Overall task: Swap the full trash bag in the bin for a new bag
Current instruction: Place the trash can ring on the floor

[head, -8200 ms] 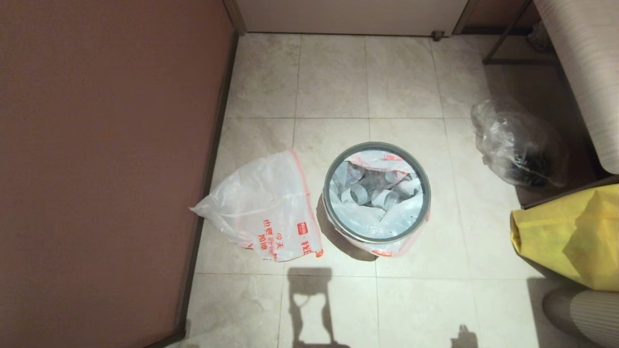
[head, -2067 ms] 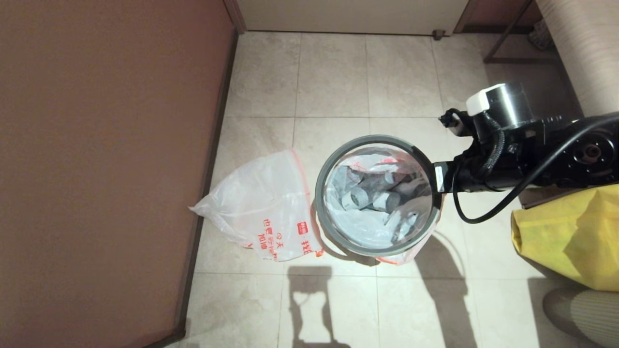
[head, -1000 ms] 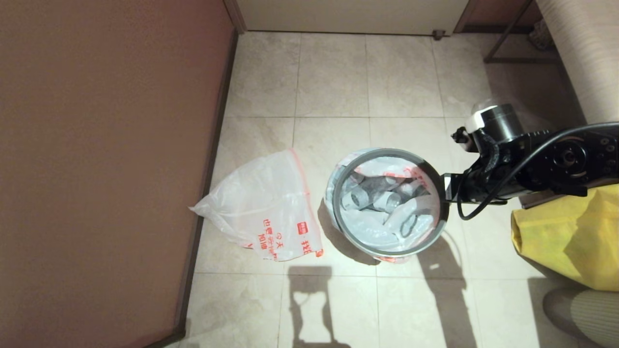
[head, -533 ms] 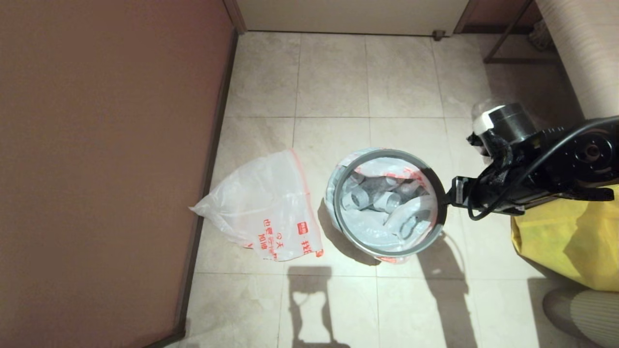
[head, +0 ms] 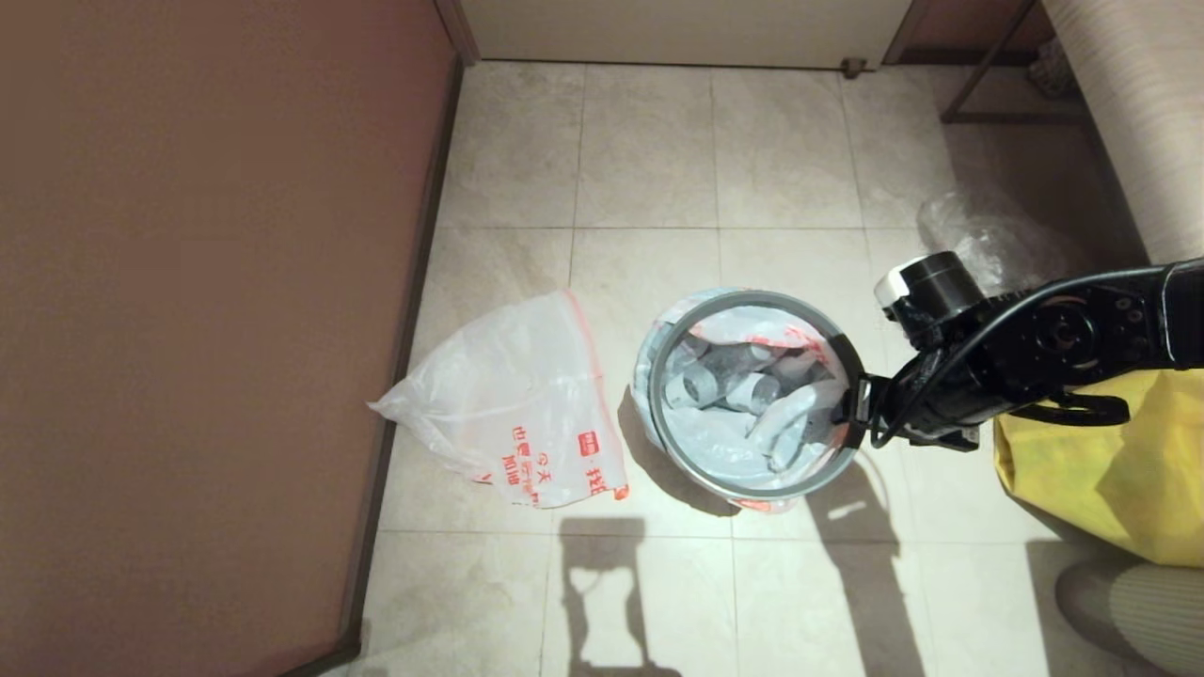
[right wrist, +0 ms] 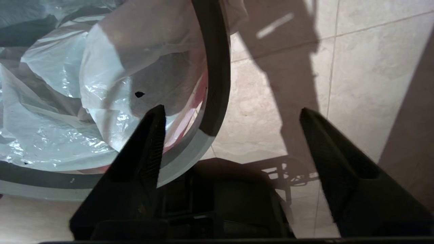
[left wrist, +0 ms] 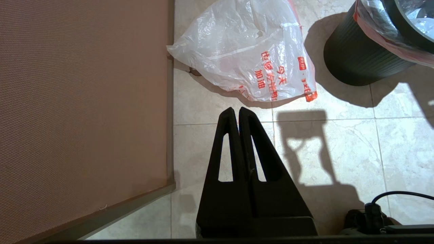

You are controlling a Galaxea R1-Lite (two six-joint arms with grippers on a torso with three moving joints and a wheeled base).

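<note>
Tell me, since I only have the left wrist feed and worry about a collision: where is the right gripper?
Observer: The right gripper is at the right side of the grey ring on top of the bin.
Operator: Is it holding the ring?
Observer: No. It is open, with one finger over the full trash bag, the other over the floor, and the ring between them.
Operator: What is inside the bag?
Observer: The head view shows pale grey tubes.
</note>
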